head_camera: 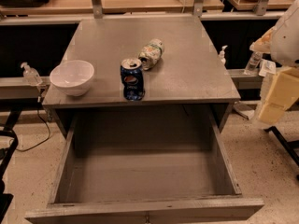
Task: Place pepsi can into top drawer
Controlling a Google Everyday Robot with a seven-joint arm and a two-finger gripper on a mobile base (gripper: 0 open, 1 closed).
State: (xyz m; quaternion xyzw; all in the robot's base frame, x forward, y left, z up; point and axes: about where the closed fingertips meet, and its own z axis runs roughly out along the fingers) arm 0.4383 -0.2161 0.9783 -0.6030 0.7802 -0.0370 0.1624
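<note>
The pepsi can (132, 80), dark blue with a silver top, stands upright on the grey cabinet top (187, 73), close to its front edge. The top drawer (140, 176) is pulled wide open below it and is empty inside. My gripper (279, 97) shows as pale cream and white parts at the right edge of the view. It is off to the right of the cabinet, well apart from the can, and holds nothing that I can see.
A pale green-and-white can (151, 53) lies on its side just behind the pepsi can. A white bowl (72, 77) sits at the front left of the cabinet top. Small bottles (29, 73) stand on ledges at either side.
</note>
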